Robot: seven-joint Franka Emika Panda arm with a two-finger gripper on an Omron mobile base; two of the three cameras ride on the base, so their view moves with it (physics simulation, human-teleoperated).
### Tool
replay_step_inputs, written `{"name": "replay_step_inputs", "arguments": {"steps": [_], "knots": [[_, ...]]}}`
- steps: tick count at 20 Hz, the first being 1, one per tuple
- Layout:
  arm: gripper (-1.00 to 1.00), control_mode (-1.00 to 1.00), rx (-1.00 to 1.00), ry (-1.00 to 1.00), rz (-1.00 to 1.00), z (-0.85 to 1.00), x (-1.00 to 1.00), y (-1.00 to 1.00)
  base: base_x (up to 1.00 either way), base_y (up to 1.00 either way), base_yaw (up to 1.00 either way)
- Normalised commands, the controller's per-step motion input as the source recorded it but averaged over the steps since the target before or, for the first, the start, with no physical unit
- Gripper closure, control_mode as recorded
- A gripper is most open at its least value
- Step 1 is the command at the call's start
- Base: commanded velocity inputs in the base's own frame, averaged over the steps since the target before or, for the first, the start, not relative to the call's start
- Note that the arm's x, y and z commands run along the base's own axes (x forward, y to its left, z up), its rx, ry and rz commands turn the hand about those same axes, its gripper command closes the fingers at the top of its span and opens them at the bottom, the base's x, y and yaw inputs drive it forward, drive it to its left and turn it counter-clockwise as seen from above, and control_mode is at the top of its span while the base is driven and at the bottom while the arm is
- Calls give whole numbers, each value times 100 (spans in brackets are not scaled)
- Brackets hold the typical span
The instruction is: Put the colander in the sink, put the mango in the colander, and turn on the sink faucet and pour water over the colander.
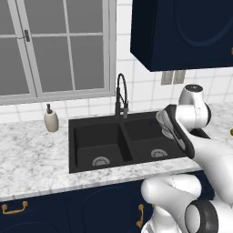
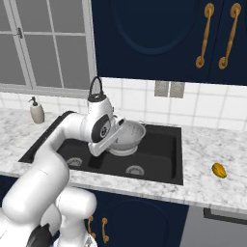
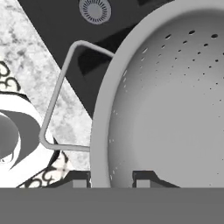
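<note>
The colander (image 2: 127,137) is held by its rim between the narrowly closed fingers (image 3: 144,178) of the gripper (image 3: 111,181) and is carried above the right basin of the sink (image 2: 164,159). The first step is judged to be in hand: a lowering onto the basin floor and a release are called for next. The mango (image 2: 219,170) is left on the counter (image 2: 212,190), right of the sink
</note>
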Motion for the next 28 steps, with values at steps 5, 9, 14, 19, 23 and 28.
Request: {"name": "replay_step_inputs", "arguments": {"steps": [5, 9, 14, 19, 23, 28], "knots": [[100, -100, 0, 1, 15, 10, -30, 71, 0, 0, 0], [100, -100, 0, 8, 17, 10, -23, 74, 0, 0, 0], [100, -100, 0, 5, 17, 3, -11, 83, 0, 0, 0], [100, -100, 0, 2, 18, 1, 0, 83, 0, 0, 0], [100, -100, 4, 3, 17, 2, 0, 70, 0, 0, 0], [100, -100, 6, 4, 13, 0, 4, 52, 0, 0, 0]]}}
